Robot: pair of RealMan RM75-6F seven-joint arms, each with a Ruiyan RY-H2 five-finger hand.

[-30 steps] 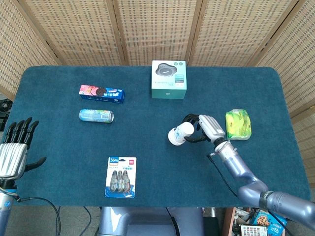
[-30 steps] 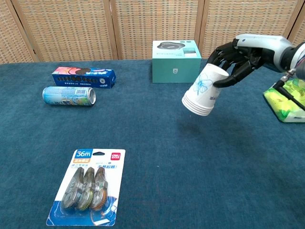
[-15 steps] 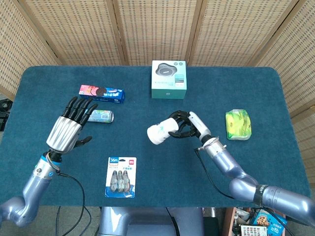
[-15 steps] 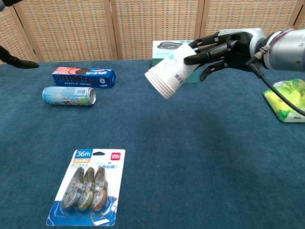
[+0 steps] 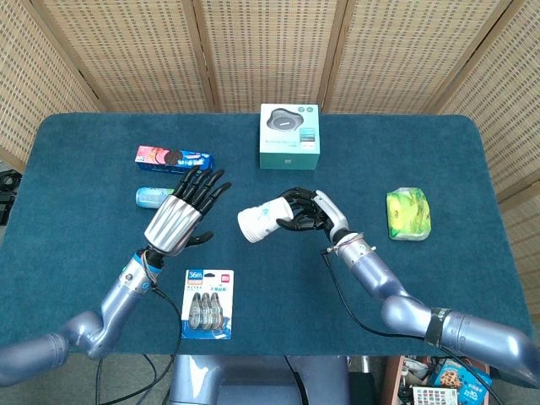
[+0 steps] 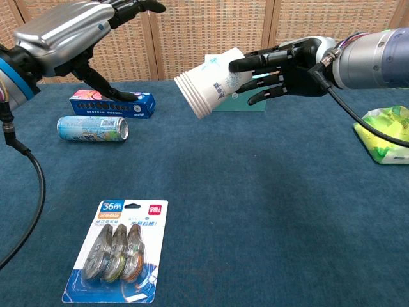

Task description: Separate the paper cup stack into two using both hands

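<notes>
1. Head view: the stack of paper cups (image 5: 260, 221) was held tipped on its side above the middle of the blue bench (image 5: 439, 152), rims toward the left hand.
2. The stack was gripped at its closed end by the right hand (image 5: 314, 213), whose dark fingers (image 5: 291, 208) were wrapped around it.
3. The left hand (image 5: 175, 219) was raised just beside the stack's open end, apart from it, with its fingers (image 5: 202, 184) spread and nothing held.
4. In the chest view the cups (image 6: 208, 82) were seen well clear of the bench, between the left hand (image 6: 67, 32) and the right hand (image 6: 287, 64).
5. A cookie box (image 5: 175, 159) and a drink can (image 5: 156, 197) were lain at the far left, the can partly hidden behind the left hand.
6. A teal box (image 5: 289, 137) was stood at the far edge, a green packet (image 5: 408, 214) at the right, and a carded pack of tape (image 5: 207, 304) near the front edge.
</notes>
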